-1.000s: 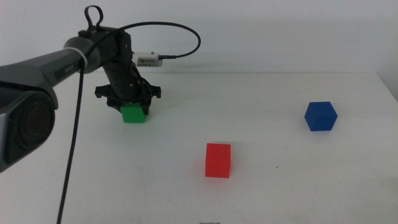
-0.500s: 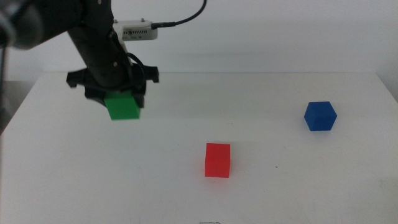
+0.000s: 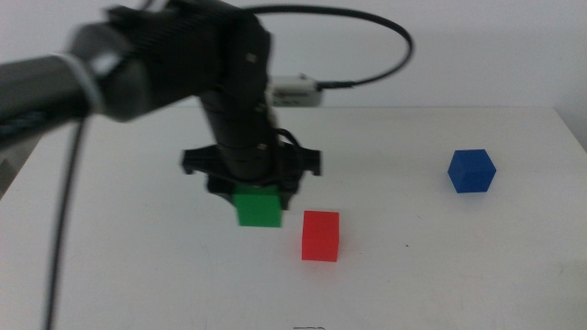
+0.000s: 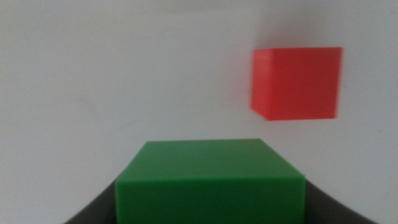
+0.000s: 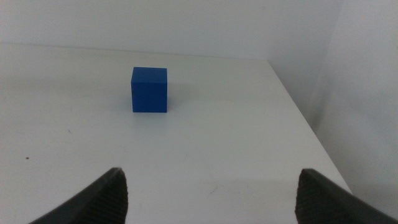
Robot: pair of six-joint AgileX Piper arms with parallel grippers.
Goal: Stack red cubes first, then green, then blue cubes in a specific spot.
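My left gripper point(image 3: 257, 203) is shut on the green cube point(image 3: 258, 207) and holds it in the air, just left of the red cube point(image 3: 321, 236), which stands on the white table near the middle front. In the left wrist view the green cube point(image 4: 210, 183) fills the space between the jaws, and the red cube point(image 4: 297, 83) lies on the table beyond it. The blue cube point(image 3: 471, 171) stands alone at the right; it also shows in the right wrist view point(image 5: 150, 89). My right gripper point(image 5: 210, 190) is open and empty, some way short of the blue cube, out of the middle view.
The left arm point(image 3: 138, 64) and its cable point(image 3: 367, 37) reach over the table's left half. The white table point(image 3: 440, 266) ends at a right edge point(image 5: 298, 118) close to the blue cube. A white wall stands behind.
My left gripper has lifted the green cube off the table at the back left and carried it right and toward the front, close beside the red cube. The red and blue cubes have not moved.
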